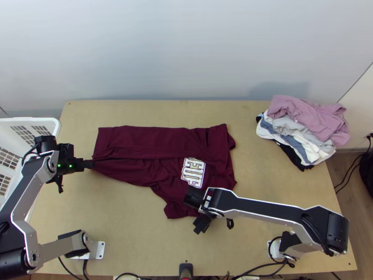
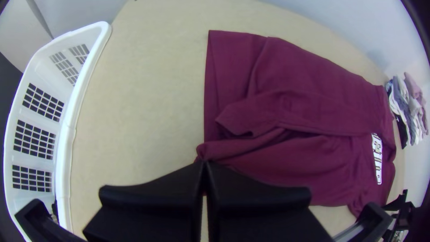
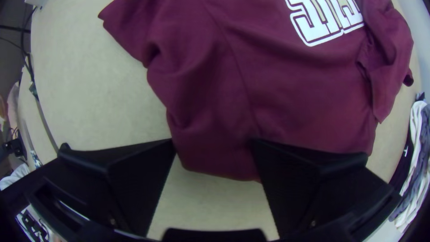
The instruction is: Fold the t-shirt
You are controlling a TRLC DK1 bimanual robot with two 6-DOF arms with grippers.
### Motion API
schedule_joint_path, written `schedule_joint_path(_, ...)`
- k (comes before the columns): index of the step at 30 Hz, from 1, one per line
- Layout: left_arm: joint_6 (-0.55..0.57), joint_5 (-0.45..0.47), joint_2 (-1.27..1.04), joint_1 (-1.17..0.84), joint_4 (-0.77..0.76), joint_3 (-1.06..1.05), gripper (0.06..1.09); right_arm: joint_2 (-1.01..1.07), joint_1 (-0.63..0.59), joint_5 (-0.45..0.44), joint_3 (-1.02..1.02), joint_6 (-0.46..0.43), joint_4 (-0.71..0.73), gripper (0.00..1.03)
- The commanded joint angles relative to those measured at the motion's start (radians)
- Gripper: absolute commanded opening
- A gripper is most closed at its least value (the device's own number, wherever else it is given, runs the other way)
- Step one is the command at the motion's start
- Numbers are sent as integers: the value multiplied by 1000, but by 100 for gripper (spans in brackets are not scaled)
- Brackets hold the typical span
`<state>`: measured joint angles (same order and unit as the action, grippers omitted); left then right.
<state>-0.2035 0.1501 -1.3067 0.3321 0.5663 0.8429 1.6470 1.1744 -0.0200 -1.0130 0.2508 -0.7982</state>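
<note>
The maroon t-shirt [image 1: 140, 144] lies across the middle of the table, its far side folded over in a long strip and its near part creased. At its left end my left gripper [image 1: 88, 164] holds a gathered corner; in the left wrist view the left gripper [image 2: 204, 163] is shut on that cloth. Over the shirt's near right part is my right gripper [image 1: 192, 212]. Seen from its wrist, the right gripper [image 3: 215, 145] stands open, with the edge of the shirt [image 3: 215, 116] between and beyond its fingers. The white lettering [image 1: 193, 172] faces up.
A white laundry basket [image 1: 57, 126] stands at the table's left edge. On the far right of the table lies a pile of clothes [image 1: 303, 126], pink on top, with white, blue and black below.
</note>
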Motion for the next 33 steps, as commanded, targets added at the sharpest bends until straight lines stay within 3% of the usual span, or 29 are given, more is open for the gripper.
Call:
schedule_joint_path(1, -4, 8, -11, 10, 6, 16, 10, 20, -28, -15, -6, -8, 34, 32)
schedule_joint_path(4, -5, 8, -11, 18, 18, 19, 10, 20, -76, -14, -29, -31, 34, 3)
schedule_joint_path(21, -105, 36, 38, 119, 98, 8, 10, -168, -355, -11, -45, -58, -76, 3)
schedule_joint_path(33, -177, 66, 158, 153, 228, -30, 10, -246, -343, 31, 40, -50, -154, 3)
